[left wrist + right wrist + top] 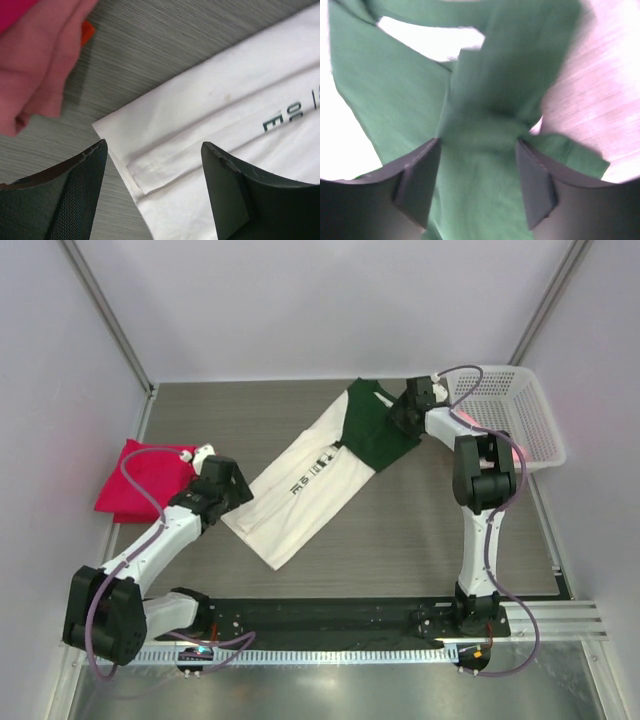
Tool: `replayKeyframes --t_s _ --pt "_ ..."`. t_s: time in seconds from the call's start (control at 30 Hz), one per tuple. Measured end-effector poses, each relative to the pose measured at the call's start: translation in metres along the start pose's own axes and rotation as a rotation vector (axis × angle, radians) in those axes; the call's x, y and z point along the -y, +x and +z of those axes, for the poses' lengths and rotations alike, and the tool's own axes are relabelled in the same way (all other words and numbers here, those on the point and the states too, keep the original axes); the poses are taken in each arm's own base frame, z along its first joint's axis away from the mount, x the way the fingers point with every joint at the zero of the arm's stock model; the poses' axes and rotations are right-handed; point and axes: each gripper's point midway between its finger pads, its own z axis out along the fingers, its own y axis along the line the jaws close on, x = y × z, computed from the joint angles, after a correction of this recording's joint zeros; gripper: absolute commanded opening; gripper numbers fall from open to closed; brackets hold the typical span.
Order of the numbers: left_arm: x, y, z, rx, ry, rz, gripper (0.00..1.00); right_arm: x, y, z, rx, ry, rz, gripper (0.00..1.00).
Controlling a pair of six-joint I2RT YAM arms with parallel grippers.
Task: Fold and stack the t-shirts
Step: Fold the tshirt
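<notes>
Cream-white t-shirt (pixel 300 490) lies flat diagonally across the counter (pixel 200 410), ready for folding. Left tool (pixel 154 150) stands wide over the hem corner. Right tool (pixel 477 142) straddles the bunched green shoulder (pixel 375 425); its jaws are open.

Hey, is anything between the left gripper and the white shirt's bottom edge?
Nothing visible. The left gripper hangs open right over the white shirt hem; the pink shirts lie off to the side.

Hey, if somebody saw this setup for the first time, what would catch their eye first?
A long cream-white t-shirt with dark green shoulders lies diagonally across the middle of the table, the left gripper at its hem and the right gripper over its green end. A bright red-pink pile sits at the left edge, a white mesh basket in the far right corner.
</notes>
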Motion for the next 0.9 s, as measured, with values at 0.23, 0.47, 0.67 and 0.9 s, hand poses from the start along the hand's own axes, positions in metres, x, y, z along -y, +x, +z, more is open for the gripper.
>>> replayKeyframes --t_s 0.23,0.47,0.67,0.9 --pt "0.042 0.045 -0.029 -0.058 0.134 0.242 0.62 0.022 0.018 -0.035 -0.038 0.027 -0.09 0.71" --pt "0.082 0.101 -0.078 -0.081 0.325 0.521 0.52 0.062 0.065 -0.075 -0.126 0.001 -0.129 0.67" --pt "0.09 0.146 -0.09 -0.151 0.361 0.719 0.6 0.065 0.07 -0.082 -0.13 -0.035 -0.169 0.68" --pt "0.083 0.175 -0.071 -0.234 0.263 0.831 0.56 0.07 0.067 -0.096 -0.093 -0.043 -0.191 0.68"
